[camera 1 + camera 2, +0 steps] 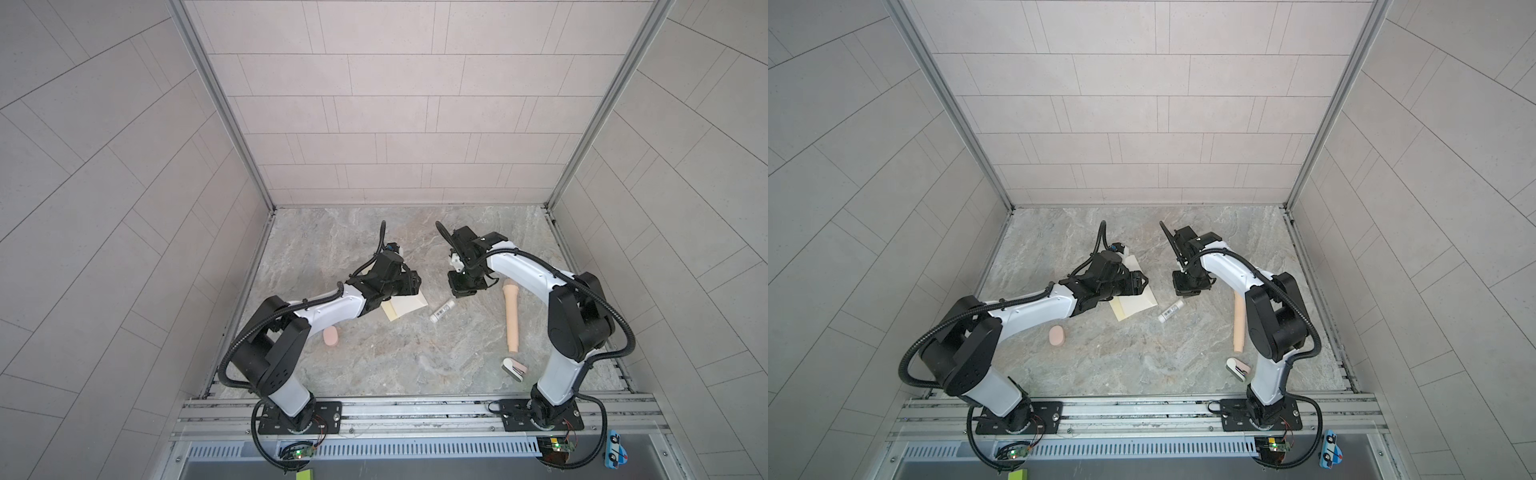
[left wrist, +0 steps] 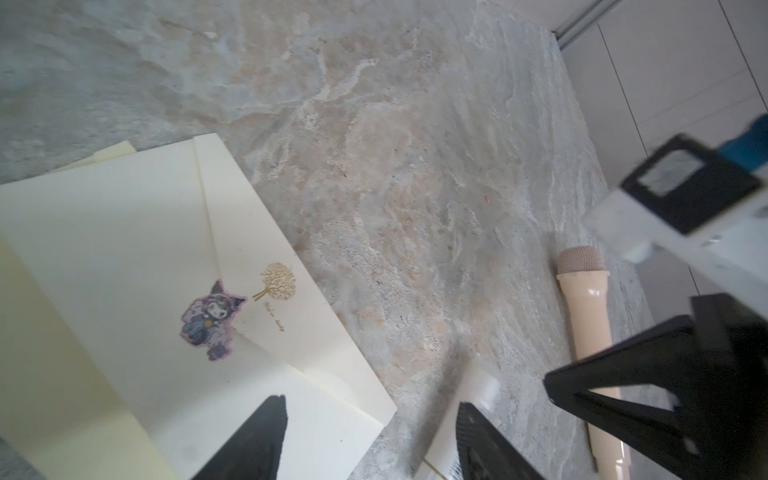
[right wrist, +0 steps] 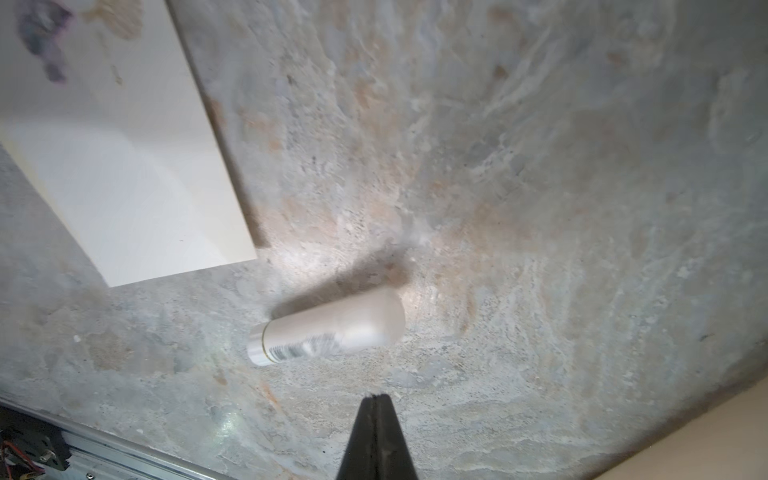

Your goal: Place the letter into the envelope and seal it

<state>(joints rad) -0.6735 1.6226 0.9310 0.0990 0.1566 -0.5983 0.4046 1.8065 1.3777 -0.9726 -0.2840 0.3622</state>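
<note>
The cream envelope (image 2: 124, 257) lies flat on the stone table, partly under my left arm in both top views (image 1: 409, 307) (image 1: 1138, 307). Its pointed flap is folded down, with a purple cartoon sticker (image 2: 212, 320) at the tip beside a gold tree print. My left gripper (image 2: 370, 401) hangs open over the envelope's edge (image 1: 409, 286) with nothing between its fingers. One finger is above the paper, the other above a white tube (image 2: 478, 390). My right gripper (image 3: 376, 397) is shut and empty over bare table beside the tube (image 3: 328, 328) (image 1: 463, 291). The letter is partly in view.
The pale yellow letter (image 1: 390, 313) pokes out from under the envelope. A beige toy microphone (image 1: 511, 316) lies to the right, with a pink-and-white clip (image 1: 514, 369) nearer the front. A pink oval block (image 1: 331, 336) sits front left. Walls enclose three sides.
</note>
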